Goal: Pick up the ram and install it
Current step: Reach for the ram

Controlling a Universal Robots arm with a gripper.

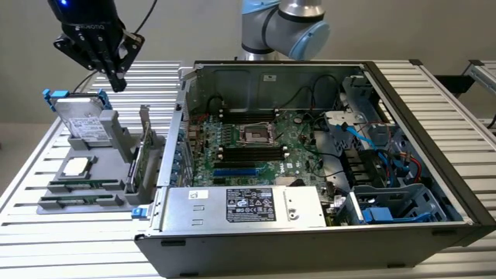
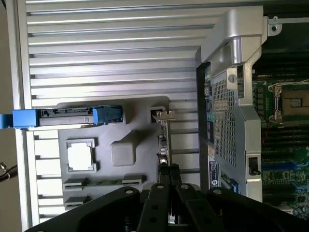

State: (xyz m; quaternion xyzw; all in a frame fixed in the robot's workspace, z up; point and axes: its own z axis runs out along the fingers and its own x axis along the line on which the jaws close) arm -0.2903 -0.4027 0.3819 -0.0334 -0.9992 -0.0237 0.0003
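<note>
Two ram sticks [image 1: 83, 186] [image 1: 80, 201] lie as thin green strips in the front slots of a grey holder [image 1: 108, 174] on the table, at the exterior view's left. In the wrist view the same ram sticks [image 2: 104, 182] [image 2: 77, 199] lie in the grey holder [image 2: 123, 154]. My gripper [image 1: 118, 86] hangs high above the back of the holder, near the hard drive, shut with nothing between its fingers. In the wrist view the gripper [image 2: 169, 170] points down over the edge-on expansion card. The motherboard [image 1: 256, 145] with long black memory slots [image 1: 250, 154] lies inside the open computer case.
The holder also carries a hard drive with blue tabs [image 1: 81, 116], a processor [image 1: 76, 167] and an upright expansion card [image 1: 143, 151]. The open case [image 1: 403, 174] with its power supply [image 1: 248, 204] takes up the middle and right of the slatted table [image 1: 46, 232].
</note>
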